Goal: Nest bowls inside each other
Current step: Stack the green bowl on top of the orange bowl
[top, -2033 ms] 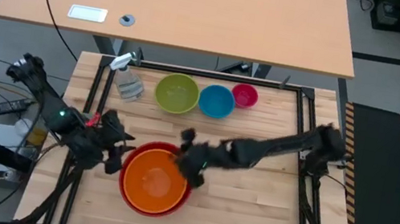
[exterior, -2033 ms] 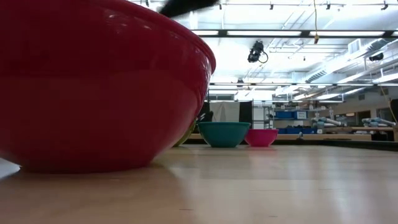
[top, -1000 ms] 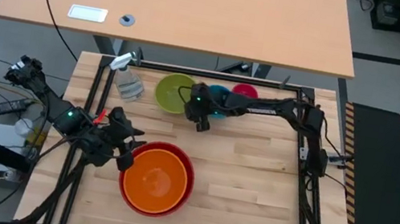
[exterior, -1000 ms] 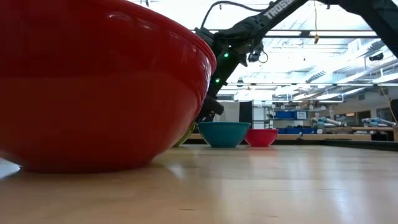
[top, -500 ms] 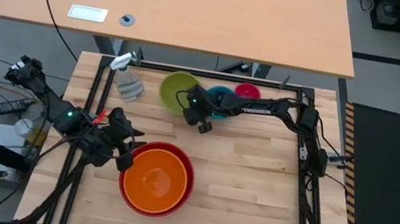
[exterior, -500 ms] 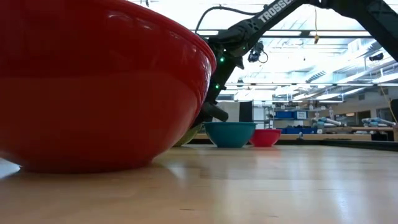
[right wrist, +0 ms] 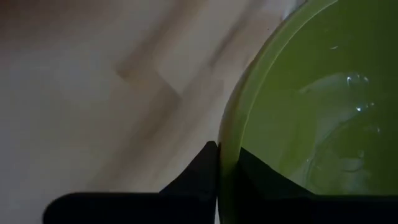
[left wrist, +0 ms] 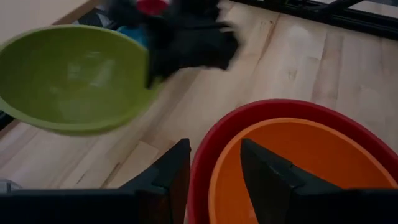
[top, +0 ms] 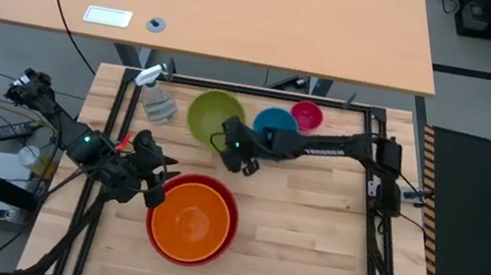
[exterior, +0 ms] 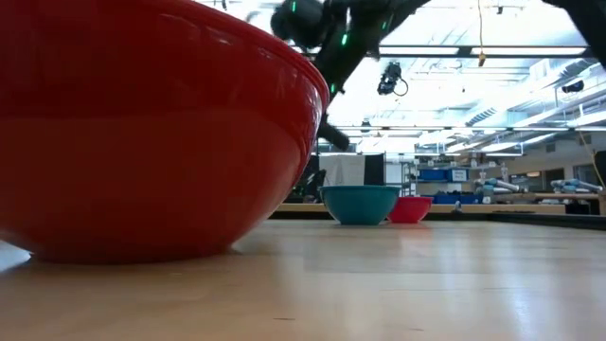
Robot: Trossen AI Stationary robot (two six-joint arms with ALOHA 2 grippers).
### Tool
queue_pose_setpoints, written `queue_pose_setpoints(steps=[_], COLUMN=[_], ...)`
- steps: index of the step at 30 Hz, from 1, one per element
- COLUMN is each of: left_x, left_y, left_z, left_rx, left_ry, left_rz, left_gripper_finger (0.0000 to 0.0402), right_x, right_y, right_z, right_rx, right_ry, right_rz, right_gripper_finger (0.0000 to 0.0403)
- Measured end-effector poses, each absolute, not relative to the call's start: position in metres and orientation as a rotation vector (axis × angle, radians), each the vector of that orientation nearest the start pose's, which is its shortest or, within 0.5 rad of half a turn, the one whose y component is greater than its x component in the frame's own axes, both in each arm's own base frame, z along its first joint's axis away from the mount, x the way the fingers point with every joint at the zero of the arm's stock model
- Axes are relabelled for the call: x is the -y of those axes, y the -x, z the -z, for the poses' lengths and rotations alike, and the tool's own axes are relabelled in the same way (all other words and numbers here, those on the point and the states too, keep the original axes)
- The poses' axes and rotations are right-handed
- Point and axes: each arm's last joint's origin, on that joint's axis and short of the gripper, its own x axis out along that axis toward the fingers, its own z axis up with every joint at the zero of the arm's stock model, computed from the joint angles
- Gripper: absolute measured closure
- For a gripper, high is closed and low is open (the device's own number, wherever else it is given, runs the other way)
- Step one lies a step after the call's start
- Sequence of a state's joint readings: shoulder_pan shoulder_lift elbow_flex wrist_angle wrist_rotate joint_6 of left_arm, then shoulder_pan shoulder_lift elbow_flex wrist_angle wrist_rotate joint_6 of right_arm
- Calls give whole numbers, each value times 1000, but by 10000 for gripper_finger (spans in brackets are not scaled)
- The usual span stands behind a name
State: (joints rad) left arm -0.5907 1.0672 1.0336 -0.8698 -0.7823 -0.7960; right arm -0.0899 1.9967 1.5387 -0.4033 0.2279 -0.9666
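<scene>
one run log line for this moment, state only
right tool: shut on rim of lime green plastic bowl | left tool: part open, beside red bowl holding orange bowl | blue, pink bowls: unnested

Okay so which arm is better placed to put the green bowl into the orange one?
The right. Its pincer is shut on the rim of the green bowl. The left pincer is part open and empty beside the red bowl, which holds the orange bowl.
</scene>
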Motion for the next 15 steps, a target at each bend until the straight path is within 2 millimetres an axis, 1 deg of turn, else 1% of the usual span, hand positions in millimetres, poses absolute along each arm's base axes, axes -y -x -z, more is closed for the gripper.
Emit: queue_pose_setpoints(steps=[3, 6, 9, 12, 15], left_x=[91, 89, 84, 81, 82], left_y=[-173, -173, -173, -177, -180], left_z=[-317, -318, -330, -343, -352], left_rx=[-565, -568, -534, -489, -456], left_ry=[171, 139, 137, 107, 71], left_rz=[-434, -431, -436, -426, -396], left_gripper_finger=[257, 257, 257, 257, 257], right_x=[17, -11, -37, -57, -76], right_y=[-430, -425, -420, -415, -410], right_z=[-231, -240, -248, -255, -258], right_rx=[-905, -869, -829, -782, -732], right_ry=[960, 977, 998, 998, 958], right_rz=[-182, -243, -289, -341, -447], right_gripper_finger=[370, 373, 371, 367, 367])
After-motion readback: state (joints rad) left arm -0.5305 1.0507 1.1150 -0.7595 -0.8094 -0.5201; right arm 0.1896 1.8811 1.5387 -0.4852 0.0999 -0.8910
